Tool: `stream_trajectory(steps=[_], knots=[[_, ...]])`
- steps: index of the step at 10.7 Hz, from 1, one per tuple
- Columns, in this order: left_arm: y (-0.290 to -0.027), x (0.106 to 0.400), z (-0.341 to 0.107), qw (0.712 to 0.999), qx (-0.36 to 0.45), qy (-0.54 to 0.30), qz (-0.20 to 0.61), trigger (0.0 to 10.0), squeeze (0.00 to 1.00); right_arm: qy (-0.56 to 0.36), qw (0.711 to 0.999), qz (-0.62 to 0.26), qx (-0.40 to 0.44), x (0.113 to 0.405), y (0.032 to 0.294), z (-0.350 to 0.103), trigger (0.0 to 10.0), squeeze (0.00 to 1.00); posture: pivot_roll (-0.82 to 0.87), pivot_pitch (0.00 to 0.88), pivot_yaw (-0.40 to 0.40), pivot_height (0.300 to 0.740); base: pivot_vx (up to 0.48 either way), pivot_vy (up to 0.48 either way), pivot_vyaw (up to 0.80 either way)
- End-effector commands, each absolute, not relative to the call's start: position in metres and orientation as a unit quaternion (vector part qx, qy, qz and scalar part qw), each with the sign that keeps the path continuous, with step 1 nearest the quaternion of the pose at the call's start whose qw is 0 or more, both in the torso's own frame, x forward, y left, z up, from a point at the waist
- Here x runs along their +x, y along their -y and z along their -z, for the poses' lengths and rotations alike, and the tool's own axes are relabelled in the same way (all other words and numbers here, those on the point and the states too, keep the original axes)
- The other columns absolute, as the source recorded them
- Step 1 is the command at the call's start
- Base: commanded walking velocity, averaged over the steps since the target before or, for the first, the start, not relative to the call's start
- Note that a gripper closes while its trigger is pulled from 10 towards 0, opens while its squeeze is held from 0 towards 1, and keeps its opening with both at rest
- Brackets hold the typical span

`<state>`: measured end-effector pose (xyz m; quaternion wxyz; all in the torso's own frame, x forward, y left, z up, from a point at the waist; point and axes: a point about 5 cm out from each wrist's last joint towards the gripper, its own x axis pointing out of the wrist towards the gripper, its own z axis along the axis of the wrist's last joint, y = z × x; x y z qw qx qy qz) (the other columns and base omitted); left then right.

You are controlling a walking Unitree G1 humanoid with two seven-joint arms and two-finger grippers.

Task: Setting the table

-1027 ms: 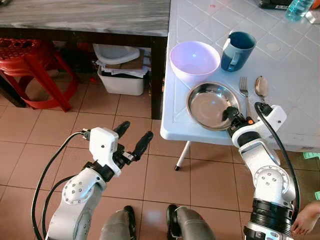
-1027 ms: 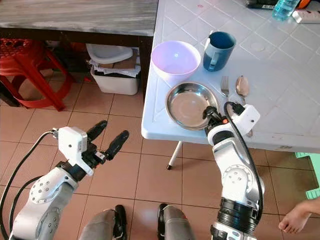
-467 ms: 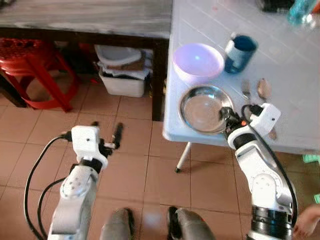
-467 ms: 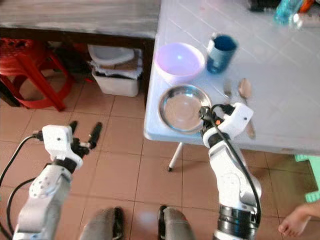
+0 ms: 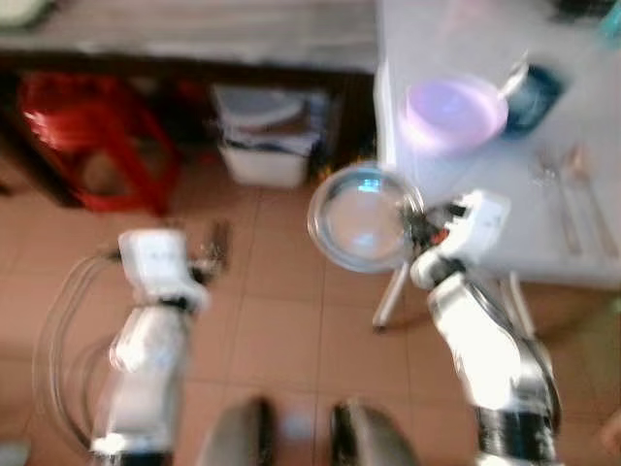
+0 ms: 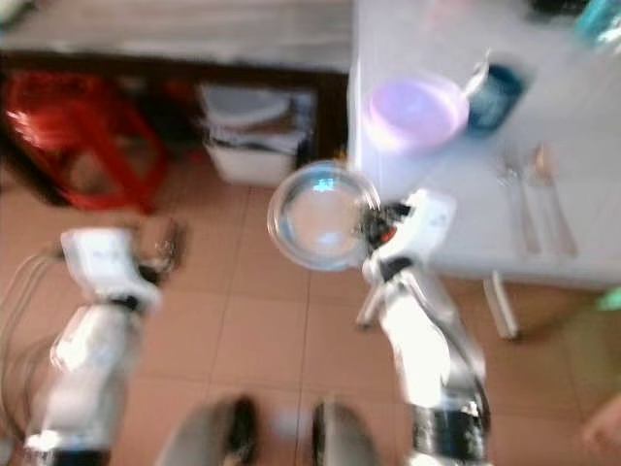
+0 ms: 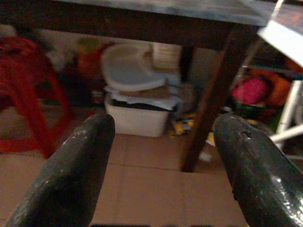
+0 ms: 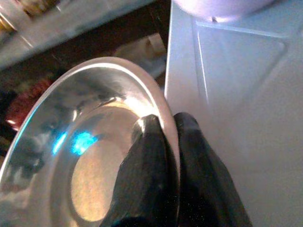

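Head views blurred. The steel plate point(image 5: 362, 216) is held by the right hand point(image 8: 171, 142), whose two black fingers point(image 8: 150, 156) are pinched narrowly on its rim, one inside the dish and one outside. The plate hangs in the air just beyond the fingertips, off the edge of the white table point(image 5: 485, 209), which lies close beside the hand on its far side. Further out from the hand, on the table, are seen a lilac bowl point(image 5: 454, 110), a blue cup point(image 5: 531, 89) and, less clearly, cutlery point(image 5: 568, 189). The left hand point(image 7: 163, 161) is held wide and empty, low over the tiled floor point(image 5: 272, 320), with a white bin point(image 7: 137, 111) under a dark bench ahead of it. The plate is judged thin, stiff and light, yet smooth and polished, so slipping or swinging about a single rim pinch is likely; a hold at the rim, with the dish kept level and set down gently, is judged the safest handling
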<state>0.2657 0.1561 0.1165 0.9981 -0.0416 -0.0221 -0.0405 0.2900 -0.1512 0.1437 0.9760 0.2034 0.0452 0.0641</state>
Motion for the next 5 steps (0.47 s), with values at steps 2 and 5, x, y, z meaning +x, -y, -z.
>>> stream_trajectory(steps=[2,5], knots=[[-0.1593,0.2697,-0.1172,0.999,-0.033,0.027,0.024,10.0,0.0,-0.044,0.983,-0.05,0.168,0.2872,0.1528,-0.1361,10.0,0.0,-0.02,0.207,-0.035,0.74,0.283,0.386,0.0],[-0.1548,0.2741,-0.12,0.998,-0.038,0.033,0.025,10.0,0.0,-0.012,0.99,-0.054,0.13,0.2868,0.1532,-0.1426,10.0,0.0,-0.03,0.201,-0.031,0.74,0.38,0.292,0.0]])
